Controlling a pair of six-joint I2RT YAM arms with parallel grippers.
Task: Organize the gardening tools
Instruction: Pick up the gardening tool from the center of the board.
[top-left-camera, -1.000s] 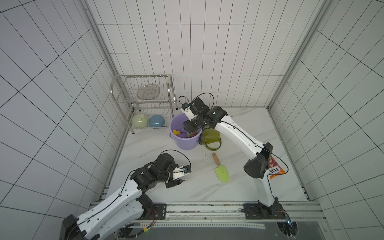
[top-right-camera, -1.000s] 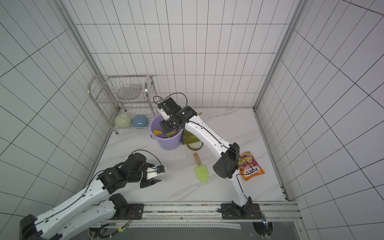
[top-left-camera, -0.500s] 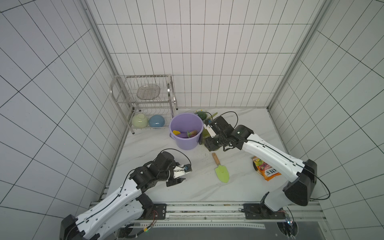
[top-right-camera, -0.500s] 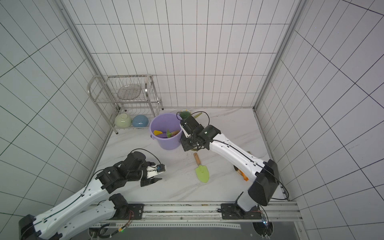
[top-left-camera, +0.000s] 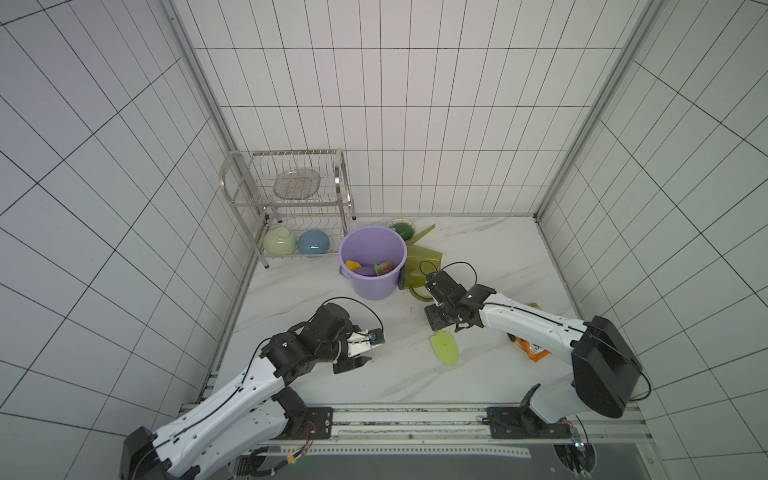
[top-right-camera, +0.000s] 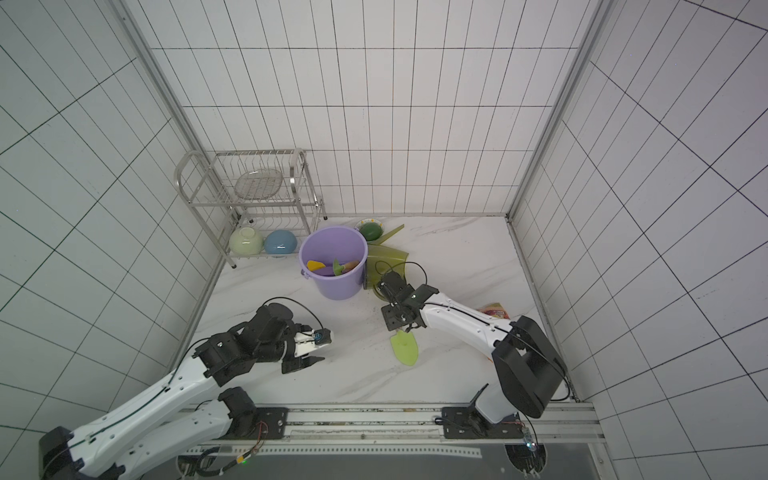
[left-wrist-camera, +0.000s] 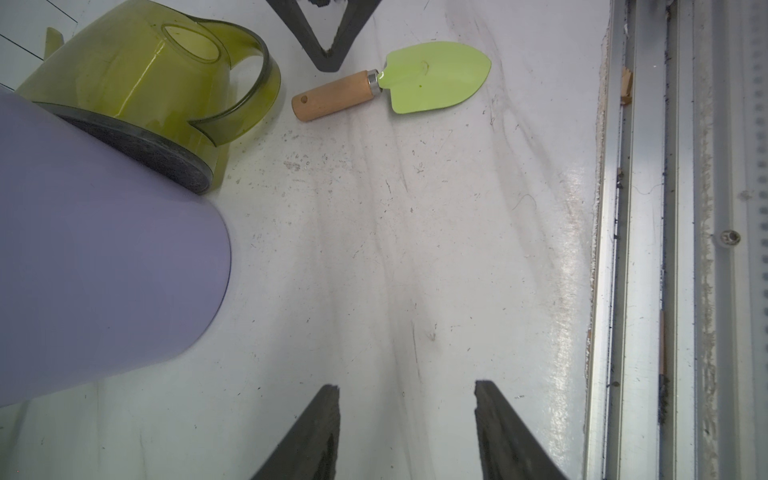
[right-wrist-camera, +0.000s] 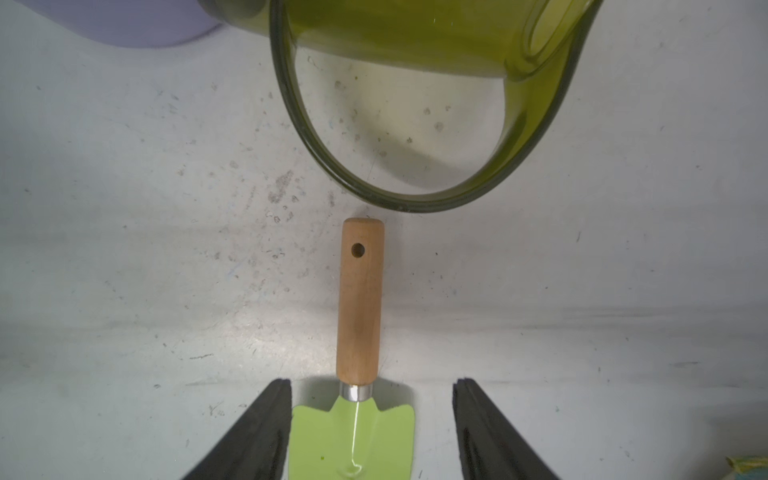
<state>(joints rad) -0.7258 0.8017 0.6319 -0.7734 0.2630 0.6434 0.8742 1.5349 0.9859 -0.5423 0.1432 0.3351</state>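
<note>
Right jaws: apart and low over the table (top-left-camera: 478, 249). They sit astride the pale green trowel (right-wrist-camera: 358, 332) where the blade meets the wooden handle, and nothing is clamped.
Fit at the blade: one finger (right-wrist-camera: 257, 432) sits just beside the blade's edge, and I cannot tell whether it touches. The other finger stands clear, with bare table between it and the blade.
Left jaws: apart, with nothing between them, over bare table.
Trowel: it lies flat, handle pointing ahead out of my right jaws and blade running back under them. It is well ahead of my left jaws and lies crosswise to them.
Ahead of right jaws: the olive watering can (right-wrist-camera: 415, 33) lies on its side. Its handle loop curves close to the trowel's handle end, with a narrow gap between.
Bucket (top-left-camera: 372, 286): purple and upright, beyond the can, whose base is against or just beside it. It is also close on one flank of my left jaws. Inside it lie a yellow piece, a purple piece and a green and orange-brown piece.
Open room: bare table runs from my left jaws' tips up to the trowel.
Edge: the table's front edge and a metal rail (left-wrist-camera: 631, 249) run along the flank of my left jaws away from the bucket.
Around: a snack packet (top-left-camera: 534, 351) lies behind my right jaws, partly under the arm. A dish rack (top-left-camera: 291, 199) with two bowls (top-left-camera: 279, 241) stands beyond the bucket, well apart from both jaws.
</note>
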